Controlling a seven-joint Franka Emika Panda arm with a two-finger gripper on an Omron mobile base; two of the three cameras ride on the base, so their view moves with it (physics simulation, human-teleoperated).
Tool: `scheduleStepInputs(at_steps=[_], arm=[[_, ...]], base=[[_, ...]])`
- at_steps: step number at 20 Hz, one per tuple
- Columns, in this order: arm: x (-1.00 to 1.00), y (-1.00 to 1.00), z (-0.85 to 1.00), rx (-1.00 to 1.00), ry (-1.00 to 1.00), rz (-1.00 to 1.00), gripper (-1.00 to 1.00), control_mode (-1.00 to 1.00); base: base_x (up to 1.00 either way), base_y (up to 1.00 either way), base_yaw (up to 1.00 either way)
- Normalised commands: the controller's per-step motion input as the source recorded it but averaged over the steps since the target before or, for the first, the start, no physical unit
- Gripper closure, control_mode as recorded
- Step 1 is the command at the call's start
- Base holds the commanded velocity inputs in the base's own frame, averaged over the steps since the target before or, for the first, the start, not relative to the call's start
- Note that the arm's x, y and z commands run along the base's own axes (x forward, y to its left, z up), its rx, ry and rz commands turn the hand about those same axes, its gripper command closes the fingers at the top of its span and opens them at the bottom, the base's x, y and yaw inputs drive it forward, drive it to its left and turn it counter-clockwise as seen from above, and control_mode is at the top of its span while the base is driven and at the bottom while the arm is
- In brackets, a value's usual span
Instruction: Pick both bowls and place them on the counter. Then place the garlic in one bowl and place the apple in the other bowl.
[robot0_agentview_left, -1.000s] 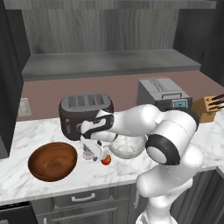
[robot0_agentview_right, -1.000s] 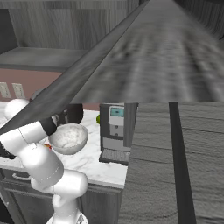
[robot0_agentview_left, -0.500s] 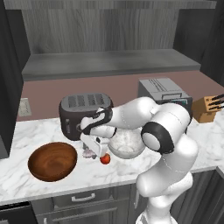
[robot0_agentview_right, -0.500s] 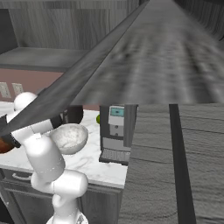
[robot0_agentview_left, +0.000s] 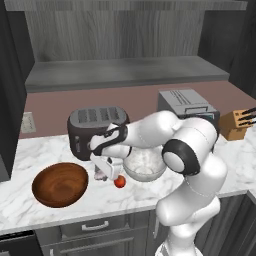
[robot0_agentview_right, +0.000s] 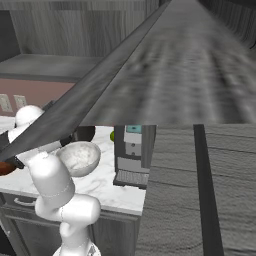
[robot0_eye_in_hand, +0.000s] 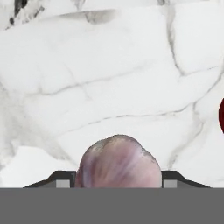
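Garlic (robot0_eye_in_hand: 119, 161) is sitting on the desk (robot0_agentview_left: 30, 150) between the hand's (robot0_agentview_left: 104, 169) fingertips, at 3 o'clock of the wooden bowl (robot0_agentview_left: 60, 184), apple (robot0_agentview_left: 119, 182) just beside. Fingers are flanking the bulb; firm contact unconfirmed. Judged step: garlic pick; next calls for lifting toward 9 o'clock.

Even, soft rendered light, faint shadows; a blurred, smeared dark slab (robot0_agentview_right: 165, 65) crosses the right base view.

Small whitish-pink garlic bulb (robot0_eye_in_hand: 118, 162): lower half cut off by hand view's bottom edge, contact with dark fingertips (robot0_eye_in_hand: 174, 177) can't tell. Round red-orange apple (robot0_eye_in_hand: 221, 114) clipped at right edge. Left base view: gripper (robot0_agentview_left: 106, 170) mostly covers garlic.
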Motion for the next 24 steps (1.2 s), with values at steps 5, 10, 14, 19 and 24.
scheduleStepInputs(at_steps=[5, 10, 14, 19, 24], arm=[[-0.39, -0.02, 0.46, 0.00, -0.03, -0.06, 1.00, -1.00], [-0.37, -0.05, 0.59, 0.00, 0.00, -0.10, 1.00, -1.00], [-0.31, -0.04, 0.62, -0.01, 0.00, -0.10, 1.00, -1.00], [-0.32, -0.02, 0.48, -0.04, 0.00, -0.10, 1.00, -1.00], [-0.28, 0.00, 0.57, -0.09, -0.02, -0.05, 1.00, -1.00]], base=[[0.00, 0.00, 0.00], [0.00, 0.00, 0.00], [0.00, 0.00, 0.00], [0.00, 0.00, 0.00], [0.00, 0.00, 0.00]])
